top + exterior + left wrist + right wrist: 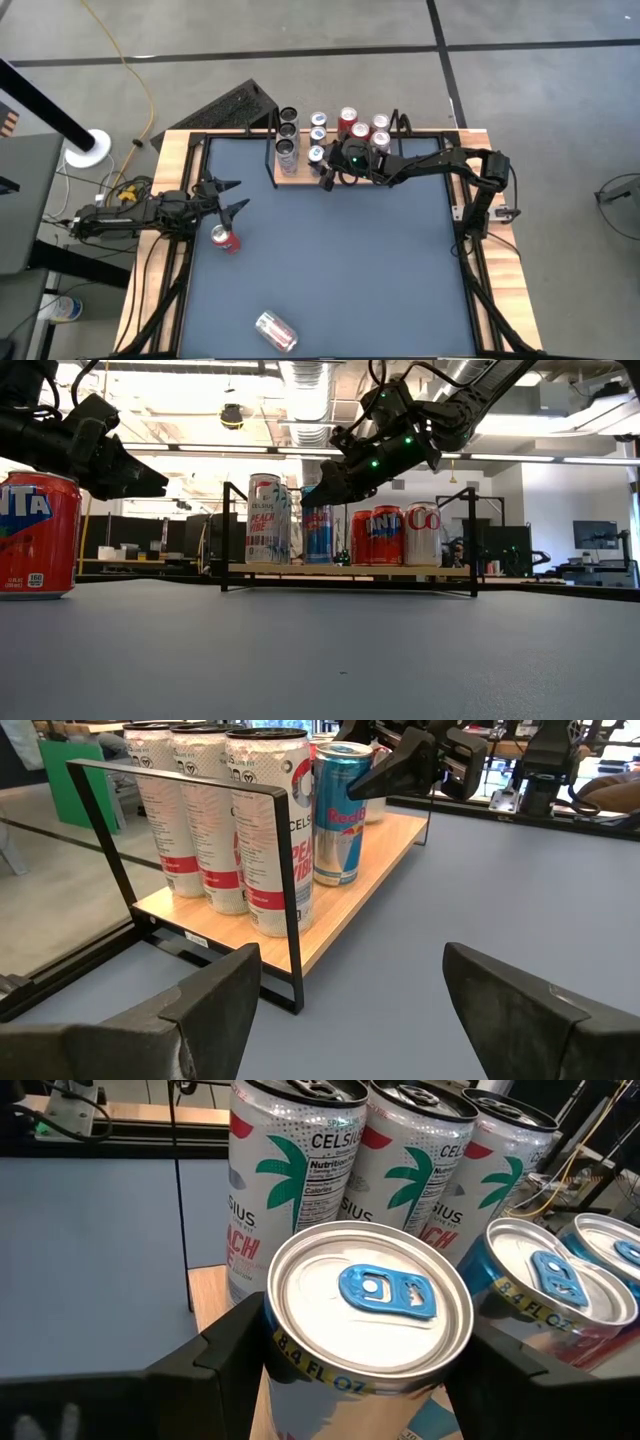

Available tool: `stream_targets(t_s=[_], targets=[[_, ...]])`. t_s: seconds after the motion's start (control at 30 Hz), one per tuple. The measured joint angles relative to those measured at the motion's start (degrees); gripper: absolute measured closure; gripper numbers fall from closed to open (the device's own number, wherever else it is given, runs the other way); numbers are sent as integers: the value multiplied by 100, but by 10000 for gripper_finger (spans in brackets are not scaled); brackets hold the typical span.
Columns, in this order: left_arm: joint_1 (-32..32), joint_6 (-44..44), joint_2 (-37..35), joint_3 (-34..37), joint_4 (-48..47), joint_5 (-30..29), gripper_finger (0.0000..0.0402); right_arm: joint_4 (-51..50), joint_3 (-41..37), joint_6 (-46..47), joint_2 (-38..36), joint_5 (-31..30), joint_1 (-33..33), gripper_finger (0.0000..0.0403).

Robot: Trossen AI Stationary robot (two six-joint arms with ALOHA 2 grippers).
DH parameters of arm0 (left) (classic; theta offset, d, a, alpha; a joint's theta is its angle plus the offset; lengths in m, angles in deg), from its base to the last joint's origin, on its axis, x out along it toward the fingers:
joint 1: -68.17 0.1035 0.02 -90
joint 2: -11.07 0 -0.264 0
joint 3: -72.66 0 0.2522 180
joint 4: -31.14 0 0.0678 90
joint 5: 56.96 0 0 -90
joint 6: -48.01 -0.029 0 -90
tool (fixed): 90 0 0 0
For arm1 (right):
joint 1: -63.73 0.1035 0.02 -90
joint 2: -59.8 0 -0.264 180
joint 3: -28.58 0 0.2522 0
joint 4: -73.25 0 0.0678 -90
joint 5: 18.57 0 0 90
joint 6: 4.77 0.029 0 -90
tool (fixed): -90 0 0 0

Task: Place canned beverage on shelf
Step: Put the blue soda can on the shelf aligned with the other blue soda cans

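Right gripper (345,1370) sits over the light-wood shelf with black wire ends (300,176), fingers either side of a slim blue-and-silver can (366,1325) standing there, three tall white Celsius cans (400,1170) just beyond it. Left gripper (232,196) hangs wide open, empty, a red Fanta can (226,238) just beside it on the dark worktop (350,260).

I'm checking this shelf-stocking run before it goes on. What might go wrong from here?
1. The right gripper straddles a small blue-tabbed can on the shelf, close to the tall Celsius cans; pulling out crookedly might tip one.
2. The left gripper hovers open near the upright red Fanta can; a misjudged descent may topple it.
3. The can lying on its side could roll when grasped.
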Motion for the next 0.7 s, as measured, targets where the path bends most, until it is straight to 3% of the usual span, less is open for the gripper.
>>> stream_targets(t_s=[0.7], targets=[[-1,0,0,0,2,0,101,-5,0,-251,0,-2,72,147]])
